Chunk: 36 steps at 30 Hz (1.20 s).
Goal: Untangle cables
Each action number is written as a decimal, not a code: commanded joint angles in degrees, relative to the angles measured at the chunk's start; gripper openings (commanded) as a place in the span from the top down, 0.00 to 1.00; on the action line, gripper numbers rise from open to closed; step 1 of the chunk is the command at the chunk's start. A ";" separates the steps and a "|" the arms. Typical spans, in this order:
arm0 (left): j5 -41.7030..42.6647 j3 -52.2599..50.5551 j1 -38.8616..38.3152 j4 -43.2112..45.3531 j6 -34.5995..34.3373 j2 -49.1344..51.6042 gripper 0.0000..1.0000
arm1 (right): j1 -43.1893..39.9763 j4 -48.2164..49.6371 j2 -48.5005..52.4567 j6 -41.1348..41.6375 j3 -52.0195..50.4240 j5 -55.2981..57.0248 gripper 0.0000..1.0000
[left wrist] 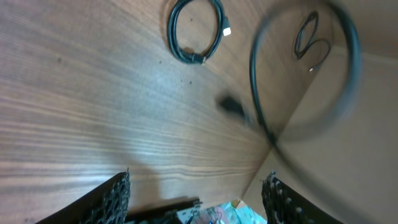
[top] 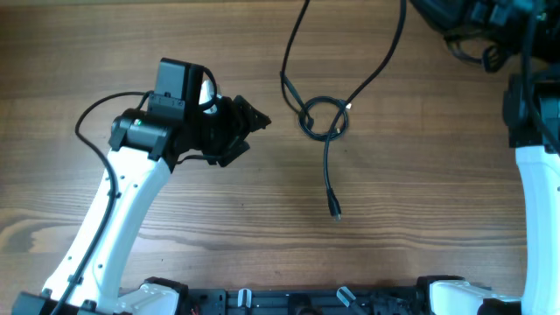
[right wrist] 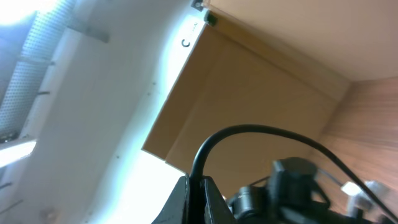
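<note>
Black cables (top: pixel 322 116) lie on the wooden table, looped into a small knot at mid-table. Two strands of a separate, held-up cable hang over it from the top edge, and a tail ends in a plug (top: pixel 335 210) nearer the front. My left gripper (top: pixel 258 118) hovers just left of the knot, open. In the left wrist view its fingers (left wrist: pixel 118 199) stand wide apart around bare wood, with a coiled cable (left wrist: pixel 196 31) and a blurred loop (left wrist: pixel 298 81) ahead. In the right wrist view my right gripper (right wrist: pixel 198 182) is shut on a black cable (right wrist: pixel 249 130) that arcs up and to the right.
The right arm (top: pixel 534 175) stands along the right edge, its dark wrist at the top right corner. A cardboard wall (left wrist: pixel 348 155) borders the table beyond the cables. The arms' bases (top: pixel 306 302) line the front edge.
</note>
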 commanded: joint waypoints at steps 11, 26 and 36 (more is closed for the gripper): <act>-0.61 0.44 -6.86 10.64 0.31 3.13 0.29 | 0.02 9.66 -0.22 20.11 0.83 1.62 0.96; -6.91 0.44 -10.32 16.72 5.07 3.91 0.23 | 0.02 14.21 -0.24 26.25 0.85 4.66 0.96; -13.18 0.44 -10.27 31.17 4.37 12.74 0.23 | 0.02 14.19 -0.33 26.05 0.85 2.97 0.96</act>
